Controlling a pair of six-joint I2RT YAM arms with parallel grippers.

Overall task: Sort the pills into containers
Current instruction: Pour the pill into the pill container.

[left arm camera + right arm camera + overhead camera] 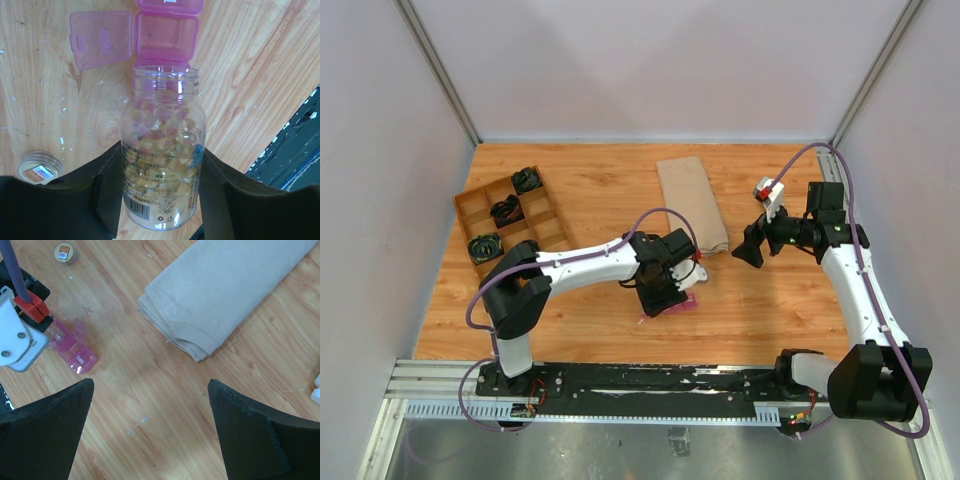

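Observation:
My left gripper [161, 167] is shut on a clear uncapped bottle [162, 150] full of yellowish gel pills [167, 122]. The bottle's mouth points at the magenta-pink containers strip [165, 35], which lies on the table with one compartment open and its lid [102, 37] flipped to the left. The open compartment looks empty. From above, the left gripper [665, 288] covers most of the strip [686, 303]. My right gripper [150, 382] is open and empty over bare wood, to the right of the strip [75, 347]; it also shows in the top view [750, 247].
The bottle's cap [40, 167] lies on the table left of the bottle and also shows in the right wrist view [65, 253]. A folded beige cloth [692, 203] lies behind the strip. A wooden divided tray [510, 215] stands at the far left. The black front rail [295, 145] is close.

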